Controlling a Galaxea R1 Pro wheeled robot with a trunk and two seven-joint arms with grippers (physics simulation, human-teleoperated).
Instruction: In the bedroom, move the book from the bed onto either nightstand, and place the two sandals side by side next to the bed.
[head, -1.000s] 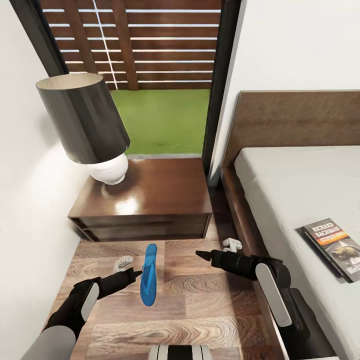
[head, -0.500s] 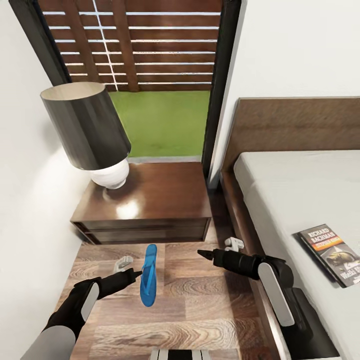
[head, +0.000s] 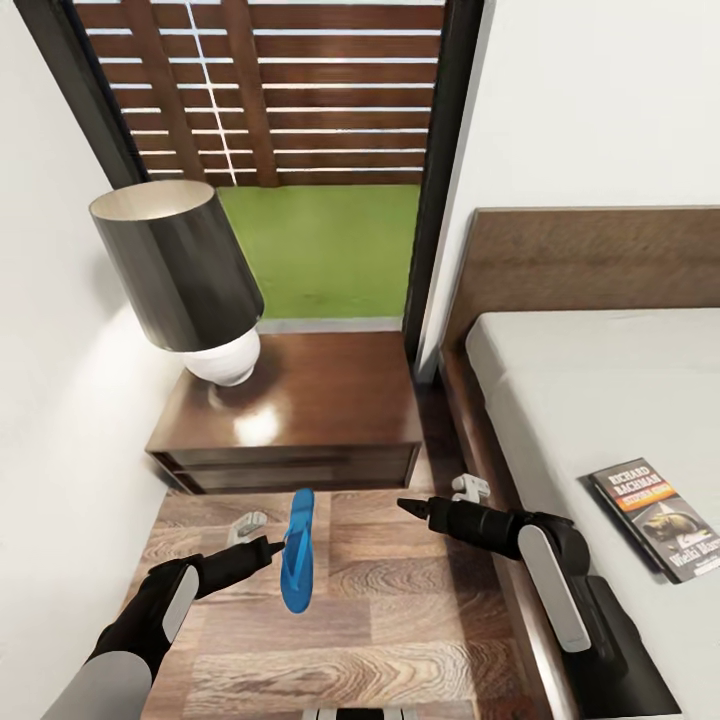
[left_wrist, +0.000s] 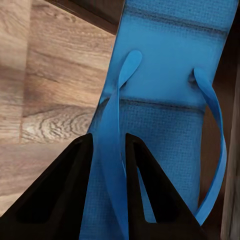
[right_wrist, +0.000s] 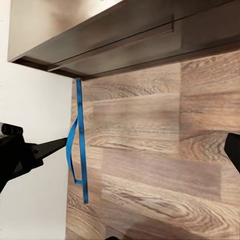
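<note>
My left gripper (head: 272, 547) is shut on a bright blue sandal (head: 297, 550), held above the wood floor in front of the nightstand (head: 300, 400). In the left wrist view its black fingers (left_wrist: 80, 175) pinch the sandal (left_wrist: 165, 100) by one strap. From the right wrist view the sandal (right_wrist: 78, 140) shows edge-on. My right gripper (head: 405, 505) hovers a little to the right of the sandal, open and holding nothing. The book (head: 655, 518) lies on the pale mattress of the bed (head: 560, 390) near its side edge.
A lamp (head: 185, 270) with a dark shade stands on the left part of the nightstand top. The dark bed frame (head: 480, 450) runs close by my right arm. A white wall is at the left, and a glass window (head: 320, 150) lies behind the nightstand.
The whole head view has shifted slightly, so the camera moved. Both grippers and the sandal keep the same pose.
</note>
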